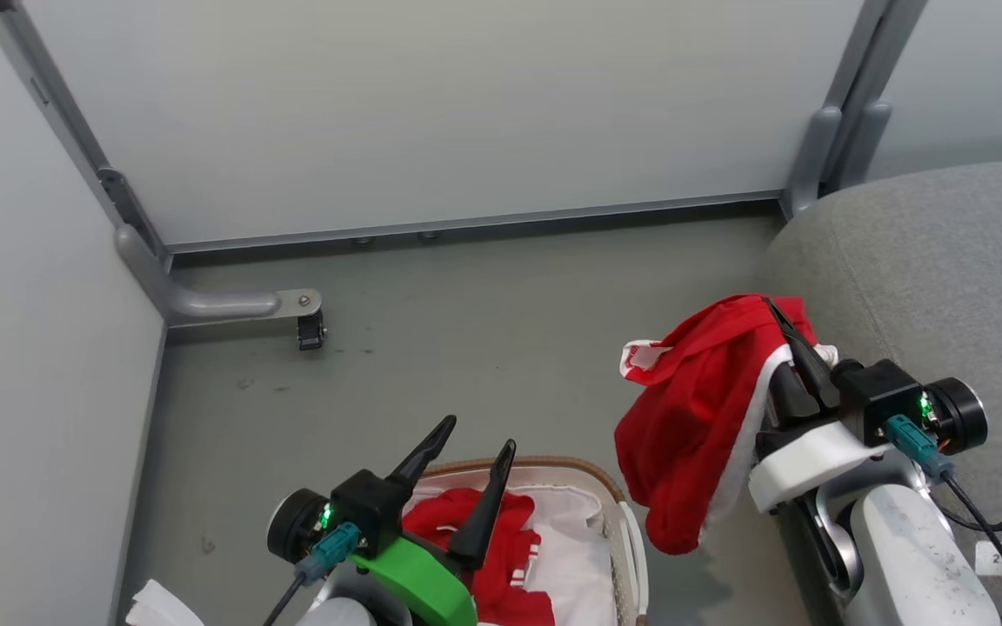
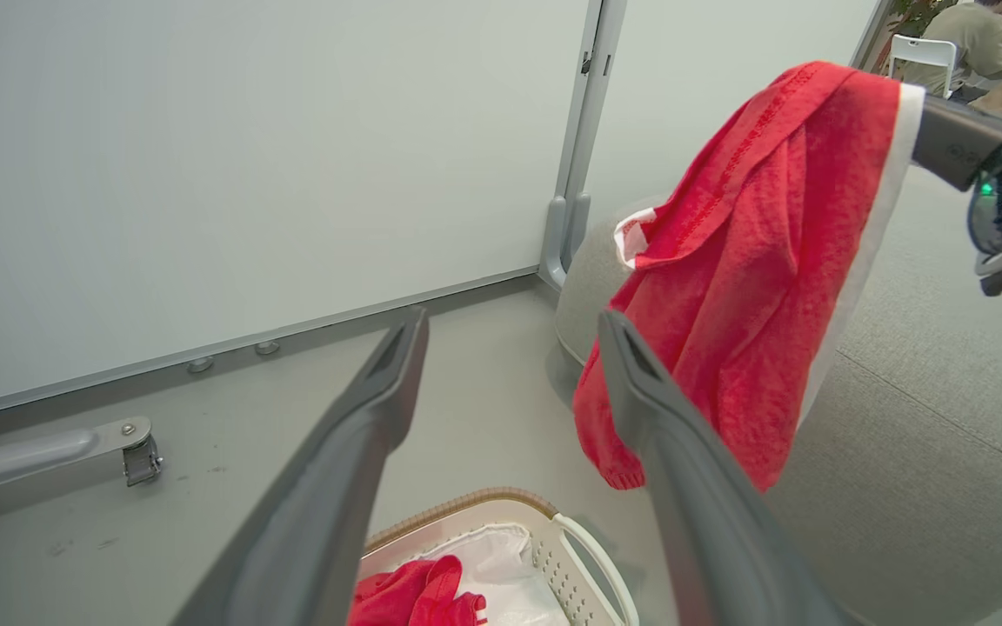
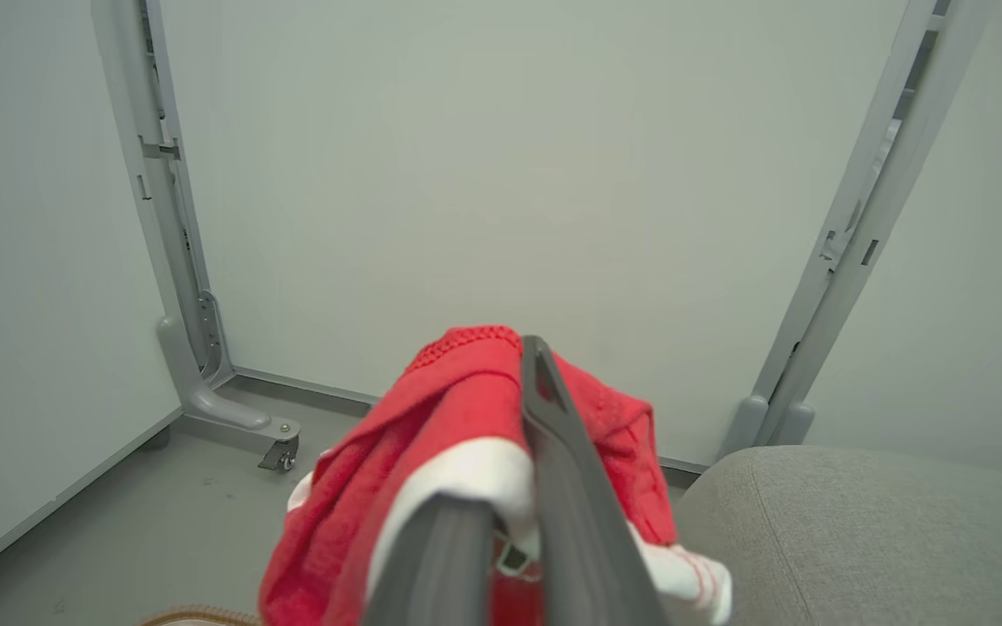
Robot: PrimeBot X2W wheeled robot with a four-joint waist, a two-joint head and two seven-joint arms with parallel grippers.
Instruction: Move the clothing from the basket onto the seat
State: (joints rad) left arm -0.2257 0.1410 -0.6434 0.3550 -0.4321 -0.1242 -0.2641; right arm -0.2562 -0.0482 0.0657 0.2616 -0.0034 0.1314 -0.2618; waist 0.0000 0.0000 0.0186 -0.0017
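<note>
A: The right hand (image 1: 792, 361) has a red garment (image 1: 701, 417) up in the air, fingers closed together on it near the white hem. The cloth drapes over the fingers and hangs down in a long fold.

B: Where is that against the seat (image 1: 927, 278)?

A: Just beside its rounded edge, not on it. Most of the fabric dangles above the floor (image 1: 510, 322), in the gap between the seat and the basket (image 1: 618, 539). The lower end hangs near the basket's right rim without touching it, as far as I can tell.

B: And the left hand (image 1: 478, 433)?

A: Wide open and holding nothing. It hovers above the basket, both dark fingers spread and pointing away from the robot.

B: So what's left in there?

A: More red clothing (image 1: 514, 530), bunched on the white liner (image 1: 571, 556), white stripes showing. How many pieces that is, I can't say; the left hand covers part of the pile.

B: Progress, then?

A: I'd call it partway. One piece is lifted out and nearly across, nothing lies on the seat in the part we can see, and the basket is not emptied. To my eye, the carry to the right and the drop onto the cushion come next, then another reach into the basket.
</note>
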